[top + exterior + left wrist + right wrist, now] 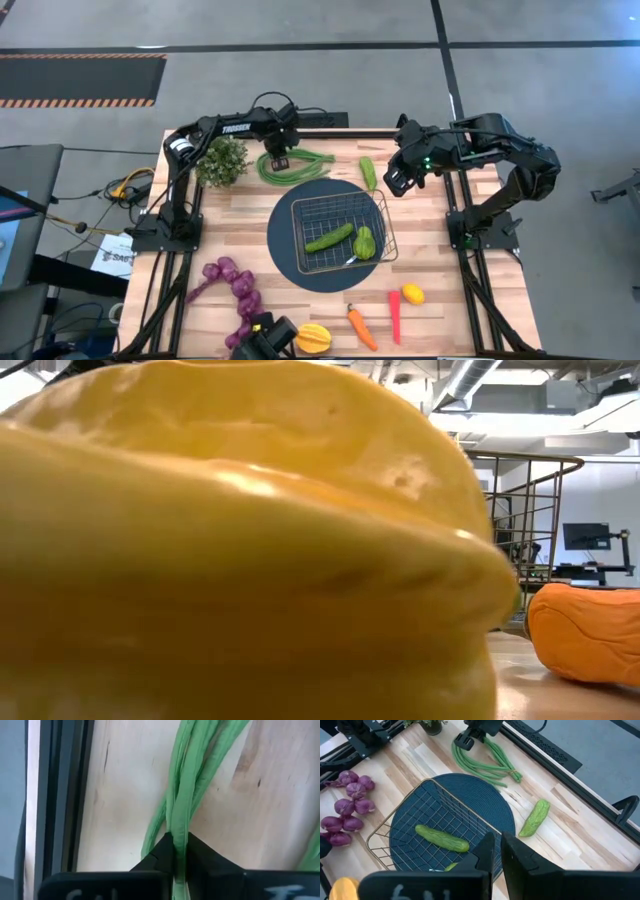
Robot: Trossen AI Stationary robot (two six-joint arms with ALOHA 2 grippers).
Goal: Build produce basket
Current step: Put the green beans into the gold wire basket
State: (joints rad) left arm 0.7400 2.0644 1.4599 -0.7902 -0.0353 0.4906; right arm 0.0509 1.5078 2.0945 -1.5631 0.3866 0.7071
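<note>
With the left gripper clamped on only a few strands of the green bean bundle, upper centre of the high view, and the right gripper near-closed and empty, expect the bundle to sag or slip free before it reaches the basket.

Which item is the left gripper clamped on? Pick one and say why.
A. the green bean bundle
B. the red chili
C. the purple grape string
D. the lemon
A: in the left wrist view the left gripper has its fingers closed on strands of the green bean bundle, at the table's far edge beside the potted plant.
</note>
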